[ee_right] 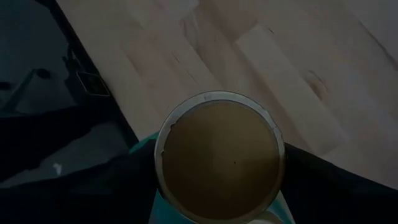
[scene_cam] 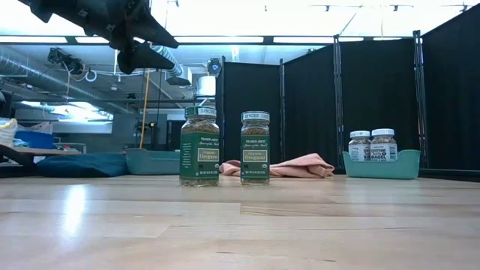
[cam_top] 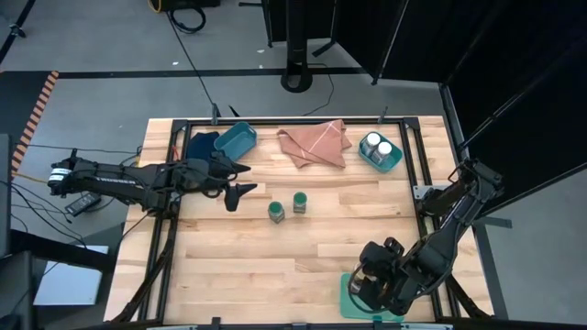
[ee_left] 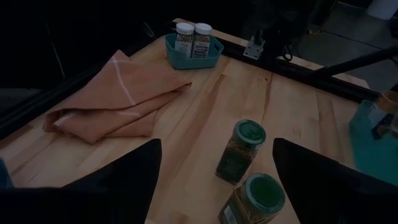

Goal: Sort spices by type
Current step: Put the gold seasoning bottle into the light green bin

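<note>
Left hand: hovers spread and empty above the worktop, at about nine o'clock from the green-lidded pair and well apart from it.
Eleven-o'clock bin: a teal bin at the far left edge beside a dark blue cloth; no jar shows in it from above.
Green-lidded jars: two stand upright mid-worktop, just beside each other but apart, one nearer the left hand, the other at its three o'clock.
Pink cloth: lies folded at twelve o'clock from the pair.
White-lidded jars: both sit side by side in a teal bin at roughly two o'clock.
Right hand: low over a teal bin at five o'clock, clenched on a tan-topped jar that fills its wrist view.
Step in hand: the tan type looks to be going into the near-right bin; the second tan jar cannot be made out.
Next move: likely releasing that jar into the bin, then the left hand closing on the nearer green-lidded jar, which calls for lowering squarely over its lid without knocking its neighbour.
</note>
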Controlling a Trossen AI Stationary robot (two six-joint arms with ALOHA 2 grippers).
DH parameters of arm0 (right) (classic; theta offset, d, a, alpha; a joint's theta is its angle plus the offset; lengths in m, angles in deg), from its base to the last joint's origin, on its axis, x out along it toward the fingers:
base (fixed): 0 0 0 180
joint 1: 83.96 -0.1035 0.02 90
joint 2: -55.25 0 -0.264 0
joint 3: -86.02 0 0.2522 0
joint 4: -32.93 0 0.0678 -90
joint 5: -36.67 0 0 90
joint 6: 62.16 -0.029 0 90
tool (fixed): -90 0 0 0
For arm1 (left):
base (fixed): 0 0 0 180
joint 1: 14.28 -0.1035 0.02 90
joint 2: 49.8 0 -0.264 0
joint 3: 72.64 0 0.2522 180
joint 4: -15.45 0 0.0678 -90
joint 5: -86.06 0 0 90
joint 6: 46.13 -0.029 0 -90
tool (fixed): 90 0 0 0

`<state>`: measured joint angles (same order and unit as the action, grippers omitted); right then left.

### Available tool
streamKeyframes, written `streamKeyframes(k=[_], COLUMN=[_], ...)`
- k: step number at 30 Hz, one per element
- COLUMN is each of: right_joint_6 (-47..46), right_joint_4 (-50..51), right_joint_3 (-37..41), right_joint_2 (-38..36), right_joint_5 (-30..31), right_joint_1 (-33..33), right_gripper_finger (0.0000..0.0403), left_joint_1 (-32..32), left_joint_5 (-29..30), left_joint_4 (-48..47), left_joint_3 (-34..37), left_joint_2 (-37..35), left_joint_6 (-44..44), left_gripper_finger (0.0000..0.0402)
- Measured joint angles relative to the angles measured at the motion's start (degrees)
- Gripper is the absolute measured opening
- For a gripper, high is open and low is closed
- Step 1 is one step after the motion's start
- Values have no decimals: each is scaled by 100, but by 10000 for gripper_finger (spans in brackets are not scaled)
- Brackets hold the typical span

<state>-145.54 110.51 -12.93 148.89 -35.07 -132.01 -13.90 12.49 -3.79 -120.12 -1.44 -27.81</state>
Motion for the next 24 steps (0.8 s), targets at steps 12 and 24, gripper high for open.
streamKeyframes(k=[12,24], right_joint_6=[424,655], right_joint_4=[-13,-80], right_joint_3=[0,0], right_joint_2=[305,687], right_joint_5=[-265,-246], right_joint_1=[7,12], right_gripper_finger=[292,291], left_joint_1=[-2,-2], left_joint_5=[204,342], left_joint_4=[-12,-25], left_joint_3=[0,0], left_joint_2=[0,0], left_joint_6=[-3,-1], left_gripper_finger=[314,314])
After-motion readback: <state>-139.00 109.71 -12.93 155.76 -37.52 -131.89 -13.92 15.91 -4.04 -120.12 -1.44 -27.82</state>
